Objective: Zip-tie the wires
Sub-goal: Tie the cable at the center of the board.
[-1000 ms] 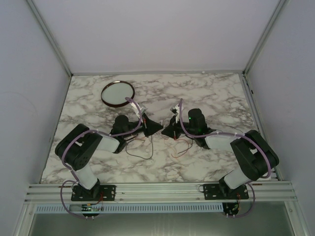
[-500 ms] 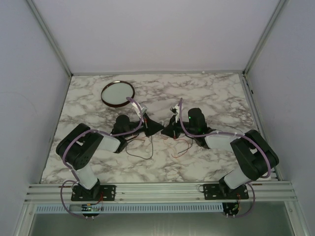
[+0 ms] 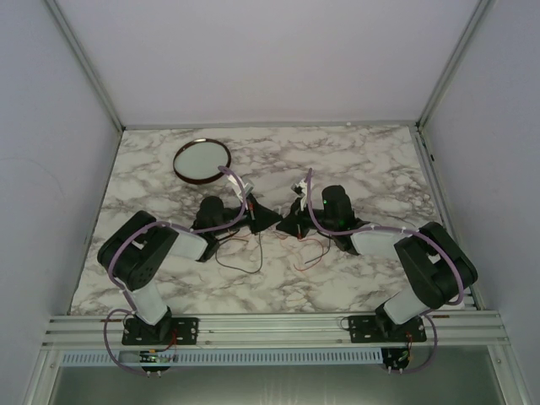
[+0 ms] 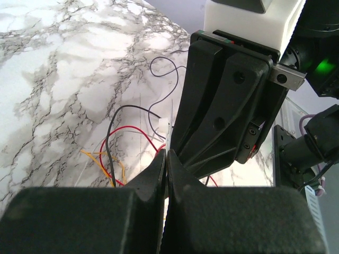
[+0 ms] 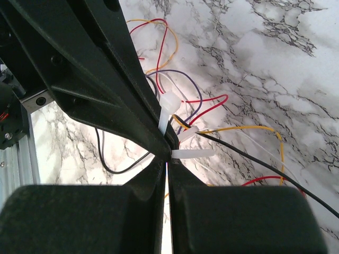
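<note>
Grippers meet tip to tip over the marble table (image 3: 363,169). The left gripper (image 4: 166,159) and the right gripper (image 5: 166,165) each show fingers pressed together to a hairline slit. The wires (image 5: 185,114), thin strands of red, black, yellow and purple, lie on the table just ahead of and under both sets of fingertips. They share no single long axis. They are drawn together at one point just off the tips, and from there loops fan out several ways, with one long black strand running off to the right gripper's right.

A white zip tie (image 5: 168,110) sits at that gathering point. One strap rises along the edge of the left gripper's finger, and a short white piece lies crosswise just beyond the right gripper's tips. Whether either gripper pinches the tie cannot be told.

The right wrist view shows the tie and the gathered strands plainly. The left wrist view shows only a small white stub beyond its tips, because the right gripper's black body fills the space ahead. A green light (image 4: 320,66) glows on the arm behind it. From above, the two gripper bodies cover the meeting point, and only loose loops trail out from under them toward the arm bases. A round dark-rimmed dish (image 3: 176,162) sits well apart, beyond the left gripper.
</note>
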`<act>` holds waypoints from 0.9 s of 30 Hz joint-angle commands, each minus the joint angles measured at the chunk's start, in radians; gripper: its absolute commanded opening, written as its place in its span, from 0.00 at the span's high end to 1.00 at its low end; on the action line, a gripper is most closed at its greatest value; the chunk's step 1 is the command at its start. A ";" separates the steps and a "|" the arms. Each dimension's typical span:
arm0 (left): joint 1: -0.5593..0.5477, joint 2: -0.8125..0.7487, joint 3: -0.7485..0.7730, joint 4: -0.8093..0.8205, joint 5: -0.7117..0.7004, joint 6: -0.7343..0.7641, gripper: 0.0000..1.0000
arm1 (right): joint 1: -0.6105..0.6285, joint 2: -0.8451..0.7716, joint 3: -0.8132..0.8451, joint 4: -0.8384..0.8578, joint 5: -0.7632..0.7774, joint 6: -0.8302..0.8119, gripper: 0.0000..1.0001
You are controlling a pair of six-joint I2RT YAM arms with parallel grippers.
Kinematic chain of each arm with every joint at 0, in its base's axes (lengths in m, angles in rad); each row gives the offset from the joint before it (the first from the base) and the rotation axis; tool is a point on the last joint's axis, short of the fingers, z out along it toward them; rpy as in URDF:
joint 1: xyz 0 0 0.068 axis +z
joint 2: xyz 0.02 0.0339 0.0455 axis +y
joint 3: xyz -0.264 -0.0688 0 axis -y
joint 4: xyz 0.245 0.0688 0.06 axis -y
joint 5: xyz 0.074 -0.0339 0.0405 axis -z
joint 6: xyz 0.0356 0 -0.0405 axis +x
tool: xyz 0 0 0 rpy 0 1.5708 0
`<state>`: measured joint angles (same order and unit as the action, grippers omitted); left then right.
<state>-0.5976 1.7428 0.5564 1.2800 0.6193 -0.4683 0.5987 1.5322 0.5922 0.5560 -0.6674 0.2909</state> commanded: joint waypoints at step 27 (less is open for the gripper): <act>-0.007 -0.058 0.012 -0.041 -0.081 0.051 1.00 | 0.002 -0.017 0.041 -0.007 0.022 -0.017 0.98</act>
<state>-0.6025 1.7176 0.5591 1.1919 0.5407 -0.4202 0.5991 1.5318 0.5926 0.5190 -0.6441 0.2691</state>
